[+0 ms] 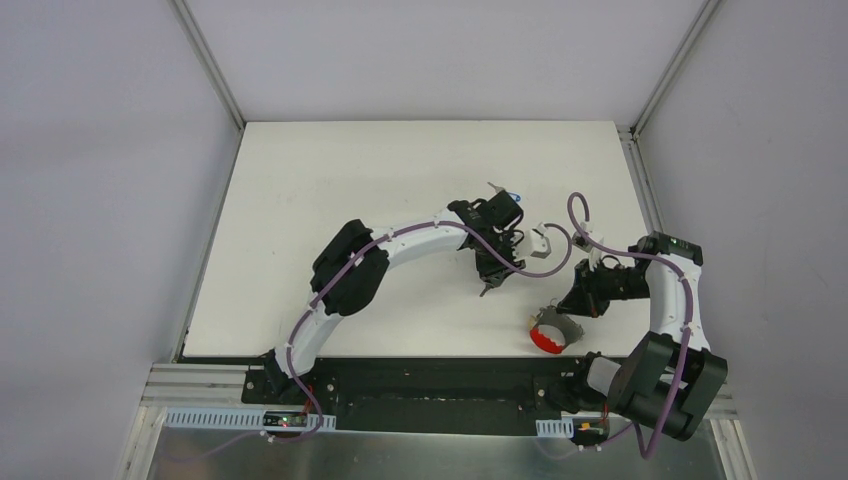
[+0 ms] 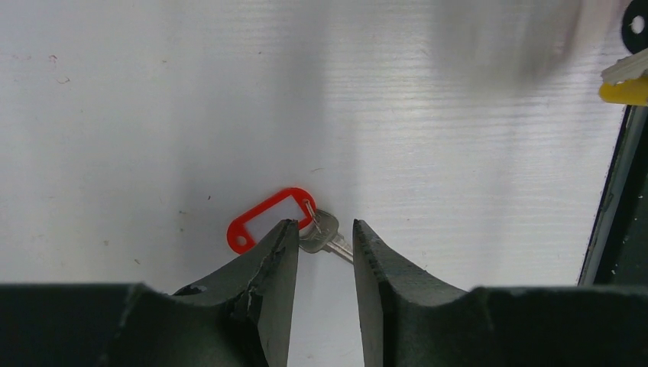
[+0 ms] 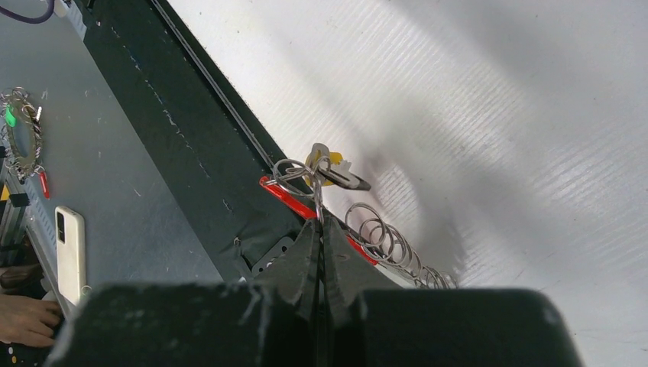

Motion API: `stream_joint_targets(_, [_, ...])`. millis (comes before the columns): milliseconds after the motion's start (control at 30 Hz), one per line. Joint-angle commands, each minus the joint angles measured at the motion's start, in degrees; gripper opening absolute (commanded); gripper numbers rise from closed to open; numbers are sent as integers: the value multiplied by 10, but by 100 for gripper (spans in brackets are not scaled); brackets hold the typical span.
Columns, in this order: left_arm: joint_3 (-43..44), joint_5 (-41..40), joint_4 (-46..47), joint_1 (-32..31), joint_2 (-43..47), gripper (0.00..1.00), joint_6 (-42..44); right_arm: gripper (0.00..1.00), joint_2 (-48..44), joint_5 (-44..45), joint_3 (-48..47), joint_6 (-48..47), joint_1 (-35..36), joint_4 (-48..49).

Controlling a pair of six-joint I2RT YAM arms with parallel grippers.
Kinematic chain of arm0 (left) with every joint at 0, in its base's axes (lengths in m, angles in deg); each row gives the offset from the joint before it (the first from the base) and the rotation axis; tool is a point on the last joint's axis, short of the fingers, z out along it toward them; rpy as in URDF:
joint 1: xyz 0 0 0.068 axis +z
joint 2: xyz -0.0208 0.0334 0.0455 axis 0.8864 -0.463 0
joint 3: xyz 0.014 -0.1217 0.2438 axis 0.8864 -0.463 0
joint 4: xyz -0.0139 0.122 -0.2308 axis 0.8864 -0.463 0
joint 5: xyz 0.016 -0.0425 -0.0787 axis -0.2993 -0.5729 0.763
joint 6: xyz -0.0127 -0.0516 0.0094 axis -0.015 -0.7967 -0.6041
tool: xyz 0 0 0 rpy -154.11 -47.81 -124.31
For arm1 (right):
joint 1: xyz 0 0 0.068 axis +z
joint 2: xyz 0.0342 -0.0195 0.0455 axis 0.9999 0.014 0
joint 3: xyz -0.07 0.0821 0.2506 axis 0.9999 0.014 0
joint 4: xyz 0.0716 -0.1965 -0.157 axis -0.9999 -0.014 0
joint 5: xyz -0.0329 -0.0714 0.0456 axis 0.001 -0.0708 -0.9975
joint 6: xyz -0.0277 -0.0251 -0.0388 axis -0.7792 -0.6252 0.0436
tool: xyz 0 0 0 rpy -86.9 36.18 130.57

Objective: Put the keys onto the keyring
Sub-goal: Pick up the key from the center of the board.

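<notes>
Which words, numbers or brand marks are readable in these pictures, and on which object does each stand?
None is readable.
The red oval plastic tag on the small silver key shows no lettering, nor does the yellow tag.
The white phone is too small to tell.

One loose, one hung.
We note red-tagged silver metal key lying flat; yellow-tagged key hangs on red-and-grey oval keyring.

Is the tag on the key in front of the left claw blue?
No, the oval tag hooked to that silver key is bright red, as the left wrist view shows.
</notes>
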Motion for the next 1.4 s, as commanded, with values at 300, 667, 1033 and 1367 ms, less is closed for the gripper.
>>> stream_joint_targets(300, [18, -39, 0, -4, -29, 29, -30, 0, -6, -3, 4, -24, -8, -21])
stream_joint_targets(667, [21, -19, -3, -4, -21, 20, -36, 0, -1, -4, 11, -29, -9, -21])
stream_joint_targets(1033, [20, 18, -10, -4, -16, 15, -40, 0, 2, -4, 10, -31, -11, -22])
stream_joint_targets(1367, [16, 44, -16, -4, -14, 14, -44, 0, 10, -6, 8, -33, -12, -21])
